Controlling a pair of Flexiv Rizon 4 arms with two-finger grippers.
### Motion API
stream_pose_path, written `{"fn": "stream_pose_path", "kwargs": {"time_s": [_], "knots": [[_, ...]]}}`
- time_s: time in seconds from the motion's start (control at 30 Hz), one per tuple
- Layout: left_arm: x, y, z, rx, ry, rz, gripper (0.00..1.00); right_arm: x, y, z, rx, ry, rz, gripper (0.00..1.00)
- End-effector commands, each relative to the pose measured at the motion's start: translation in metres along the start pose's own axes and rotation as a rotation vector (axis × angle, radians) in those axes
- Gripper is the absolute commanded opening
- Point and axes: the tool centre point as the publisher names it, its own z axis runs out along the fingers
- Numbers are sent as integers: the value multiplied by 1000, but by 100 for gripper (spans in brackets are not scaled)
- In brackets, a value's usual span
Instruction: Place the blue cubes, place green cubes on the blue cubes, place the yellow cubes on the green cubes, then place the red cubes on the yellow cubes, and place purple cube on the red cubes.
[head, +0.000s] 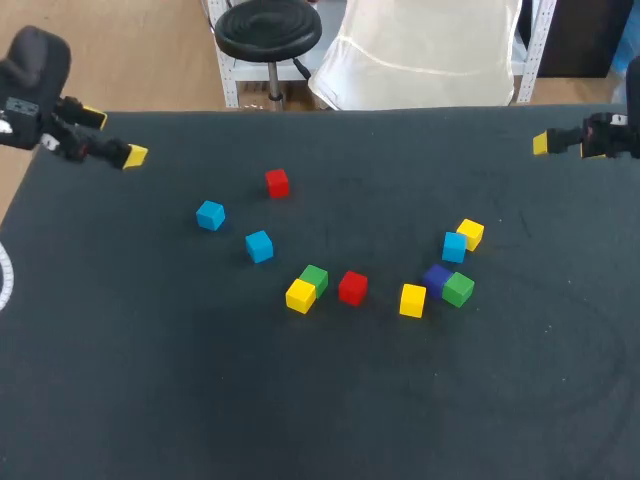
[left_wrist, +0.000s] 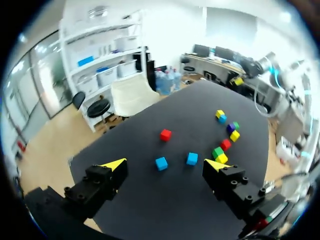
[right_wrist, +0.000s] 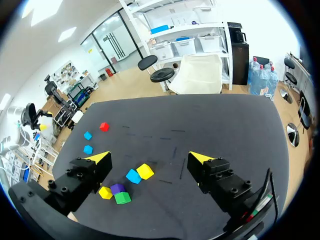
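The black matte bench (head: 150, 400) is seen with eleven small solid-colour cubes, none stacked. Nearest: the front yellow cube (head: 412, 300), on the right jaws' side, is set just beside the purple cube (head: 436, 275). The left yellow cube (head: 300, 296) is touched by the left green cube (head: 315, 278) behind it. Between those groups, apart from both, the centre red cube (head: 352, 287) is set. The right green cube (head: 458, 289) is pressed against the purple cube.

Farther: the mid blue cube (head: 259, 246) is found on the left jaws' side. The right blue cube (head: 454, 246) is touched by the far yellow cube (head: 470, 234). Farther still: the outer blue cube (head: 210, 215), then the far red cube (head: 277, 183), both alone.

The left jaws are held wide open, nothing gripped, over the bench's far corner on their own side. All cubes are well ahead of them, with the outer blue cube and mid blue cube closest. The right jaws are likewise spread wide, nothing held, at the opposite far edge. The right green cube, purple cube and front yellow cube are seen ahead of them, well apart.
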Motion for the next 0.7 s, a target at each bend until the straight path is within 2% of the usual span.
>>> {"fn": "stream_pose_path", "kwargs": {"time_s": [0.03, 0.4, 0.43, 0.5, 0.7], "knots": [[7, 9, -5, 115, -53, 83, 100, 0, 1, 0, 5, -1, 0, 100], [7, 9, -5, 115, -53, 83, 100, 0, 1, 0, 5, -1, 0, 100], [7, 9, -5, 115, -53, 83, 100, -2, 3, 0, 0, 18, -95, 100], [7, 9, -5, 115, -53, 83, 100, -5, 7, 0, -68, 79, -295, 100], [7, 9, -5, 115, -53, 83, 100, -10, 3, -10, -339, 318, -811, 100]]}}
